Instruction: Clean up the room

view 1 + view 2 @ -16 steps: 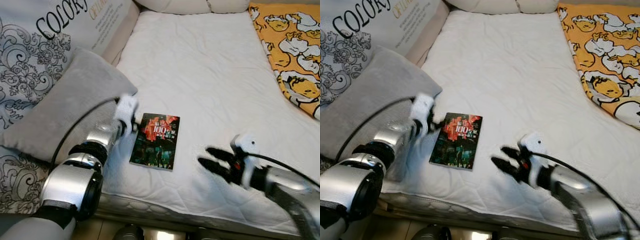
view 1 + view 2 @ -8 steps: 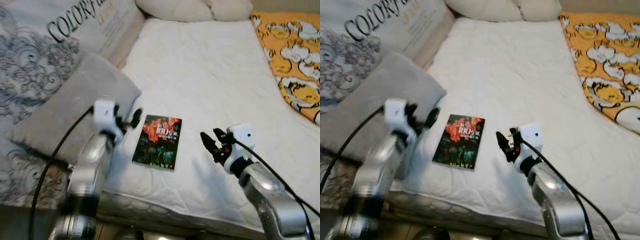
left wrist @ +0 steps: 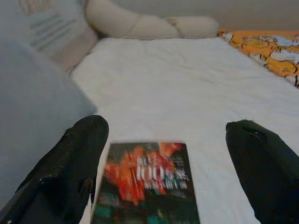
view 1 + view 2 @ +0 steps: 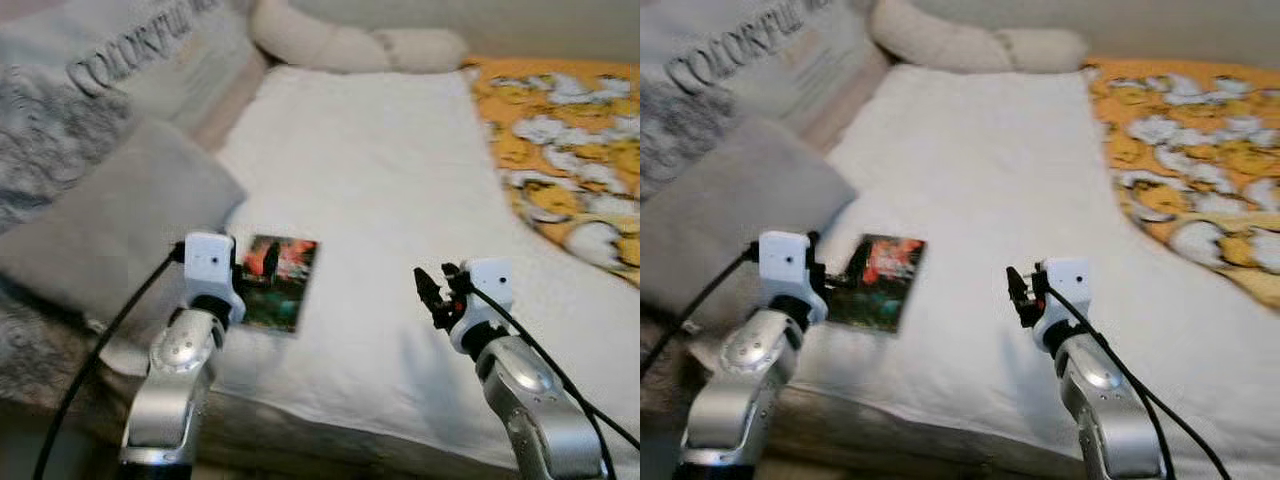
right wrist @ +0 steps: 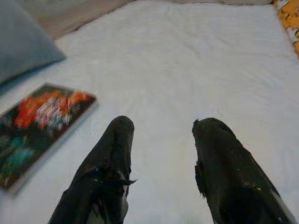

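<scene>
A book (image 4: 278,282) with a dark red and green cover lies flat on the white mattress (image 4: 380,170), near its front left. My left gripper (image 4: 240,272) hovers at the book's near left edge. In the left wrist view its fingers (image 3: 70,172) are spread wide, and the book (image 3: 147,184) lies between and just beyond them. My right gripper (image 4: 430,292) is raised over bare mattress to the right of the book, open and holding nothing. The right wrist view has the book (image 5: 37,126) off to one side of the open gripper (image 5: 165,125).
A grey pillow (image 4: 110,220) lies against the book's left side, with a patterned lettered cushion (image 4: 90,90) behind it. Cream pillows (image 4: 350,45) sit at the head of the bed. An orange cartoon blanket (image 4: 570,150) covers the right side. The mattress's front edge is just below both arms.
The camera has shifted and the picture is blurred. Both forearms have risen from low over the front edge. The left gripper now points level out over the book, and the book has not moved.
</scene>
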### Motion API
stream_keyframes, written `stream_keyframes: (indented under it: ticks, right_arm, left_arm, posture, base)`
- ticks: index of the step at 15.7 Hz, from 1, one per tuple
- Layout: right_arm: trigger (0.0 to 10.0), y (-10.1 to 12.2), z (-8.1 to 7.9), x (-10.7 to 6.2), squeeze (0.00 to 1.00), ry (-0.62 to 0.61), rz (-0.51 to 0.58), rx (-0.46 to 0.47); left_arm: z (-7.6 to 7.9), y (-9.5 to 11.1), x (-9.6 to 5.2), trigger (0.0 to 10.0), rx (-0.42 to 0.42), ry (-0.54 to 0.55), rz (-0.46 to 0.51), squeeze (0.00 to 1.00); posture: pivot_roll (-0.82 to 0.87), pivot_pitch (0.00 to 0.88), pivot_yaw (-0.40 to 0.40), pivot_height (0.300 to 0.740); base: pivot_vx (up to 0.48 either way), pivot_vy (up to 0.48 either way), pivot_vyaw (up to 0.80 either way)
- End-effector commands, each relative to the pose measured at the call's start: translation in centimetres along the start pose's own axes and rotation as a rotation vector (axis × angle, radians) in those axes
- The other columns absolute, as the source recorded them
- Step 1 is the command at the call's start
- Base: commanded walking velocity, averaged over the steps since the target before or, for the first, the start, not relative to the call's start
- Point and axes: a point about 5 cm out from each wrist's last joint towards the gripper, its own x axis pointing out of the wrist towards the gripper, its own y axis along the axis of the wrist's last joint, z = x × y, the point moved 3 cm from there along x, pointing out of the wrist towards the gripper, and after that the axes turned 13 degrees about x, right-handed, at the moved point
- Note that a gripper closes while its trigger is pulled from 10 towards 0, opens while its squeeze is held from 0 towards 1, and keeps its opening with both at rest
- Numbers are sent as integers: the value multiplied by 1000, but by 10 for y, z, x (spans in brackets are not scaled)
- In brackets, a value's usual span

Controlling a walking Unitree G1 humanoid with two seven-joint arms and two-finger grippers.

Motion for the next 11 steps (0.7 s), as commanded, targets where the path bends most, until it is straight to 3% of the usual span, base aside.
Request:
stream_keyframes:
  ticks: [1, 4, 11]
  right_arm:
    - [10000, 1, -2, -1, 0, -4, 10, -10]
    - [10000, -2, 2, -1, 0, -25, 0, -30]
    - [10000, -4, 7, -2, 0, -72, 13, -23]
  left_arm:
    - [-7, 1, -2, 10000, 18, 27, -13, 827]
    - [-12, 3, -2, 10000, 32, 38, -24, 831]
    - [-8, 6, 5, 10000, 57, 5, -27, 831]
  posture:
    - [-6, 0, 25, 740]
    - [-9, 0, 32, 740]
    - [-24, 0, 58, 740]
  base:
    - [0, -480, 0]
    - [0, -480, 0]
    - [0, -480, 0]
